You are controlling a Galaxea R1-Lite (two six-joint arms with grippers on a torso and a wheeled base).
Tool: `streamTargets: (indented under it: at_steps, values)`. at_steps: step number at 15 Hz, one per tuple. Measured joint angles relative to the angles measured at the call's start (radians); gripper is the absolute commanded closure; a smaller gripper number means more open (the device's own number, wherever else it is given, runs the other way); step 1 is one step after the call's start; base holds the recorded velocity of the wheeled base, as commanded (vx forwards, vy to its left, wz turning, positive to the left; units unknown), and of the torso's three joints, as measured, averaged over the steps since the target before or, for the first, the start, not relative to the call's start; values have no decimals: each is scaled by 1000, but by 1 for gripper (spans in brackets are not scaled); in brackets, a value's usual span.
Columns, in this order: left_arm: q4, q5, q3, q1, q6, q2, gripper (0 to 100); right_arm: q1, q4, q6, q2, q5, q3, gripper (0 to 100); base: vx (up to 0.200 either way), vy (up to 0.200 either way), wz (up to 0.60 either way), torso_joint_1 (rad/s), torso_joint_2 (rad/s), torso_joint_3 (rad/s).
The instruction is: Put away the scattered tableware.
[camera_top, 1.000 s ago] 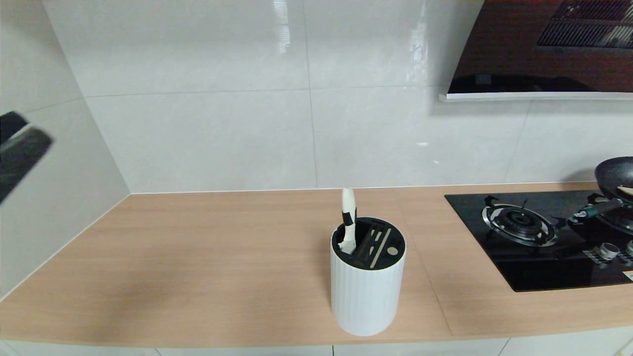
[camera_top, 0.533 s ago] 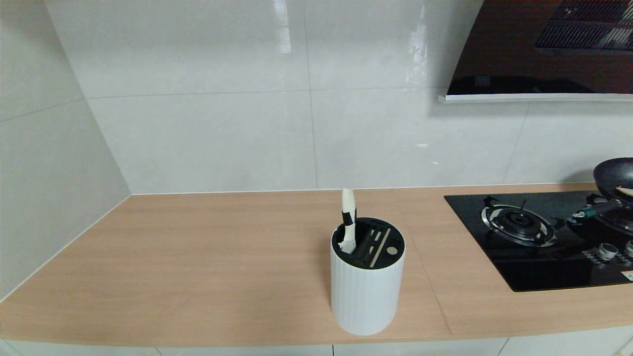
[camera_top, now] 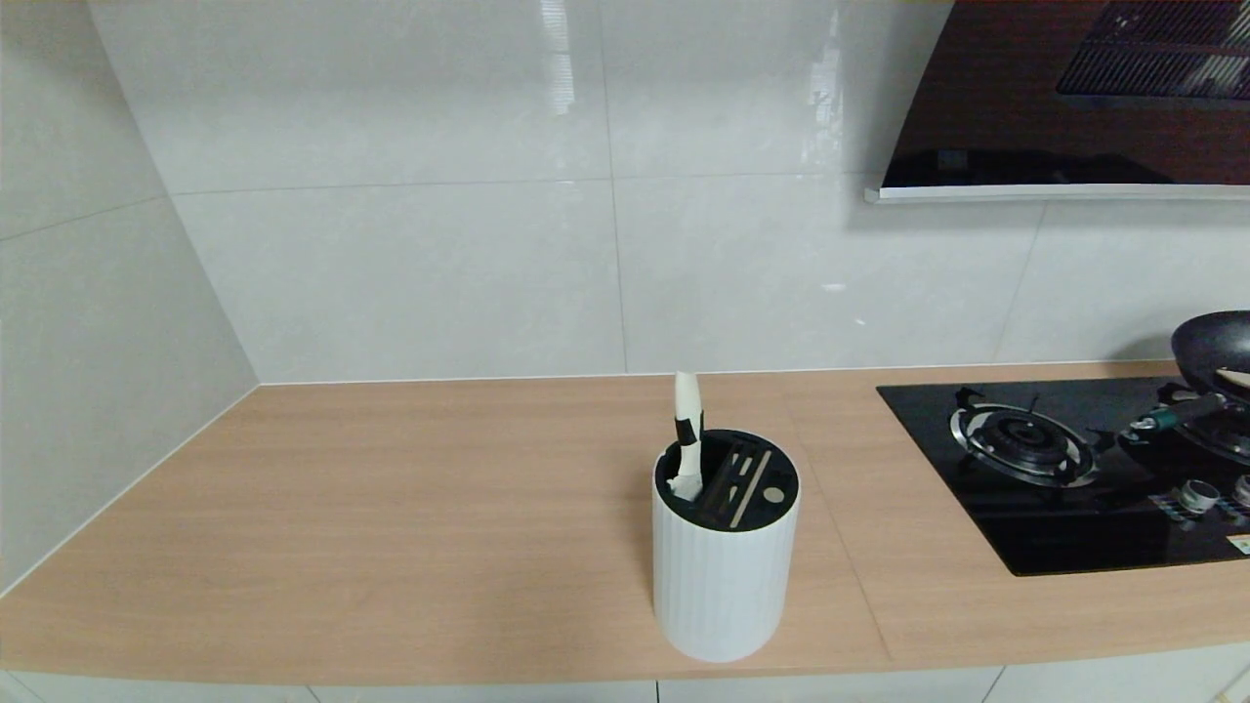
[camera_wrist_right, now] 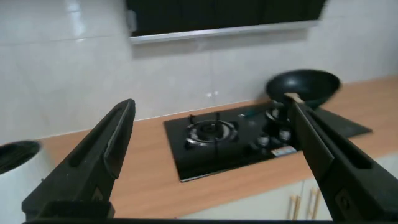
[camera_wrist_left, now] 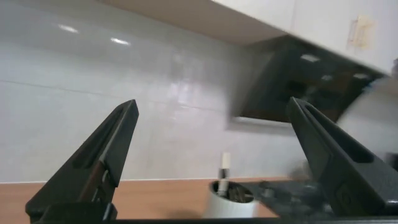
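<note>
A white ribbed utensil holder (camera_top: 725, 566) with a black slotted top stands on the wooden counter (camera_top: 391, 527), near its front edge. A white-handled utensil (camera_top: 688, 420) with a black band sticks upright out of the holder's left slot. In the left wrist view my left gripper (camera_wrist_left: 212, 106) is open and holds nothing; it is well above the counter, with the holder (camera_wrist_left: 230, 199) and utensil (camera_wrist_left: 224, 165) far off between its fingers. My right gripper (camera_wrist_right: 210, 102) is open and holds nothing, with the holder's rim (camera_wrist_right: 15, 155) off to one side.
A black gas hob (camera_top: 1064, 469) is set into the counter at the right, with a dark pan (camera_top: 1216, 347) on its far burner. A range hood (camera_top: 1064, 98) hangs above it. Tiled walls close the back and left. The right wrist view has the hob (camera_wrist_right: 224, 140) and pan (camera_wrist_right: 305, 87).
A dark part of my left arm that stood at the head view's left edge one second ago has gone out of that view. The holder and utensil have not moved.
</note>
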Motion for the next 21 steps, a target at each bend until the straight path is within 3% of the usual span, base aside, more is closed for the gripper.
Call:
streamTargets:
  at_steps: [1, 3, 4, 5, 6, 8, 9, 11, 13, 16, 21]
  values:
    - [-5, 10, 68, 4, 56, -9, 0, -1, -17, 1, -3, -3, 38, 0, 0, 0, 0, 0, 0, 0]
    - [-8, 23, 225, 7, 235, -18, 0, -2, -127, 2, -9, -7, 161, 0, 0, 0, 0, 0, 0, 0]
    - [15, 30, 281, 7, 299, -19, 0, -2, -199, 1, -10, -8, 230, 0, 0, 0, 0, 0, 0, 0]
    - [66, 37, 313, 7, 317, -20, 0, -2, -273, -7, -11, -7, 296, 0, 0, 0, 0, 0, 0, 0]
    - [110, 47, 326, 7, 331, -21, 0, -2, -318, -13, -11, -4, 344, 0, 0, 0, 0, 0, 0, 0]
    - [264, 89, 337, 7, 367, -22, 0, -2, -268, -18, -12, 23, 377, 0, 0, 0, 0, 0, 0, 0]
    - [261, 97, 339, 7, 383, -22, 0, -2, -200, -22, -12, 52, 384, 0, 0, 0, 0, 0, 0, 0]
    - [259, 101, 340, 8, 376, -22, 0, -2, -186, -25, -12, 93, 387, 0, 0, 0, 0, 0, 0, 0]
    - [258, 101, 341, 7, 372, -22, 0, -1, -182, -26, -11, 223, 389, 0, 0, 0, 0, 0, 0, 0]
    - [258, 101, 341, 7, 371, -22, 0, 0, -156, -56, -11, 294, 386, 0, 0, 0, 0, 0, 0, 0]
    - [259, 101, 341, 7, 371, -22, 0, -2, -142, 40, -11, 211, 389, 0, 0, 0, 0, 0, 0, 0]
